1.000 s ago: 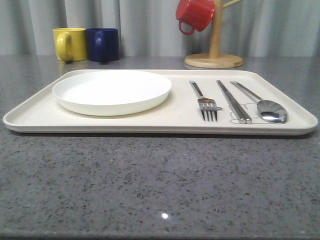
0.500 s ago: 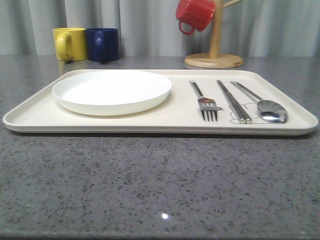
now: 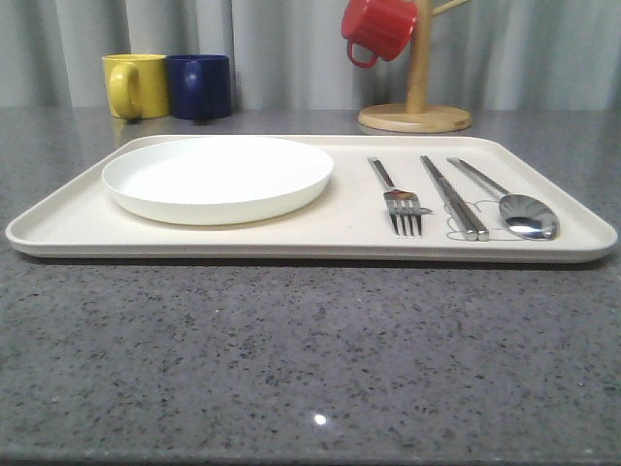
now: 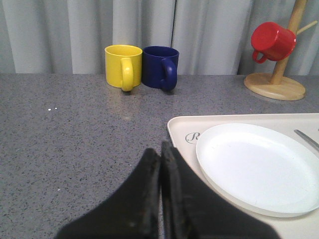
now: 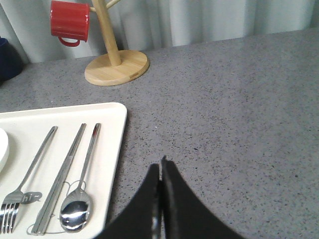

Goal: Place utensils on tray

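Note:
The cream tray (image 3: 340,228) lies across the grey table. On it rest a white plate (image 3: 217,177) at the left, then a fork (image 3: 400,200), a pair of chopsticks (image 3: 454,198) and a spoon (image 3: 519,210) side by side at the right. In the left wrist view my left gripper (image 4: 160,148) is shut and empty, over the table beside the tray's corner (image 4: 179,130) and the plate (image 4: 259,167). In the right wrist view my right gripper (image 5: 160,165) is shut and empty, over bare table beside the tray's edge (image 5: 118,144), with the spoon (image 5: 77,209), chopsticks (image 5: 62,179) and fork (image 5: 22,189) lying on the tray.
A yellow mug (image 3: 136,85) and a blue mug (image 3: 200,85) stand behind the tray at the back left. A wooden mug stand (image 3: 415,115) with a red mug (image 3: 378,27) hanging from it stands at the back right. Grey curtains close off the back.

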Motion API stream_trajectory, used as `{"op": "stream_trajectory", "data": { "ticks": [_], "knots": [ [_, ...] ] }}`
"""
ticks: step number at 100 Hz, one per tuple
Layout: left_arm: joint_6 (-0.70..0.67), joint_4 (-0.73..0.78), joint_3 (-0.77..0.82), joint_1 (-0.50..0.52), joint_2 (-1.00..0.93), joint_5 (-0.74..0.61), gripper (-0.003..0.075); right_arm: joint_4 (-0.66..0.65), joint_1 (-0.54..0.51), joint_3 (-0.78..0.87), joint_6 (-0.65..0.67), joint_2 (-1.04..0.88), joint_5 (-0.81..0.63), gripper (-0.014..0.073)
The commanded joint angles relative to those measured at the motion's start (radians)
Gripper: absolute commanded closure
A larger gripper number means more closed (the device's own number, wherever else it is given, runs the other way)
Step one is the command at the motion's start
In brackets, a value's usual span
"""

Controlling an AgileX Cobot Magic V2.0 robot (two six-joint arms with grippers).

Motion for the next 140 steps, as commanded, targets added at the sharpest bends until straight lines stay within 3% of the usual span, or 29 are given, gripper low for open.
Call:
{"op": "stream_trajectory", "data": {
  "ticks": [1, 34, 61, 84, 106, 140],
  "knots": [
    [0.001, -0.007, -0.025, -0.004, 0.008, -0.074, 0.0738, -0.016, -0.007, -0.027, -0.013, 0.003, -0.081, 0.0662],
    [0.001, -0.007, -0.025, -0.004, 0.008, -0.074, 0.0738, -0.009, -0.007, -0.007, -0.039, -0.025, -0.121, 0.0662],
    [0.001, -0.007, -0.025, -0.004, 0.008, -0.074, 0.0738, 0.187, -0.012, 0.18, -0.29, -0.172, -0.34, 0.0662],
    [0.001, -0.007, -0.025, -0.004, 0.008, -0.074, 0.0738, 0.191, -0.012, 0.368, -0.29, -0.345, -0.459, 0.0662],
    [0.001, -0.007, -0.025, -0.004, 0.008, -0.074, 0.0738, 0.191, -0.012, 0.479, -0.29, -0.489, -0.478, 0.0662],
    [0.001, -0.007, -0.025, -0.004, 0.008, -0.074, 0.0738, 0.191, -0.012, 0.507, -0.29, -0.486, -0.514, 0.0662]
  ]
}}
